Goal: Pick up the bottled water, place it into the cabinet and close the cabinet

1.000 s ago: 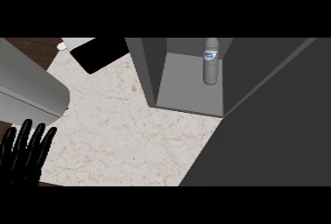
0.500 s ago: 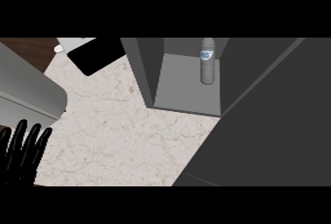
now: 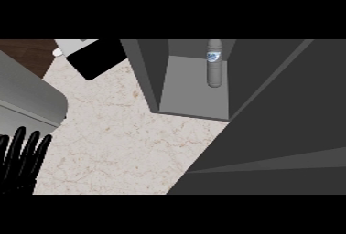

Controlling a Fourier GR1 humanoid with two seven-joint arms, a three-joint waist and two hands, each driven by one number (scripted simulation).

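Observation:
The bottled water, grey with a blue and white label, stands inside the open grey cabinet at the top middle of the head view. The cabinet's dark door fills the right side, swung part way across the counter. My left hand rests at the lower left edge, open, fingers straight and pointing up, holding nothing. My right hand shows nowhere; the door covers that side.
A speckled beige counter runs through the middle. A grey, rounded object stands at the left edge. A black flat object and a white item sit at the upper left.
The cabinet door has swung further left and covers more of the counter. My left hand has slid slightly left and down. The bottle has not moved inside the cabinet.

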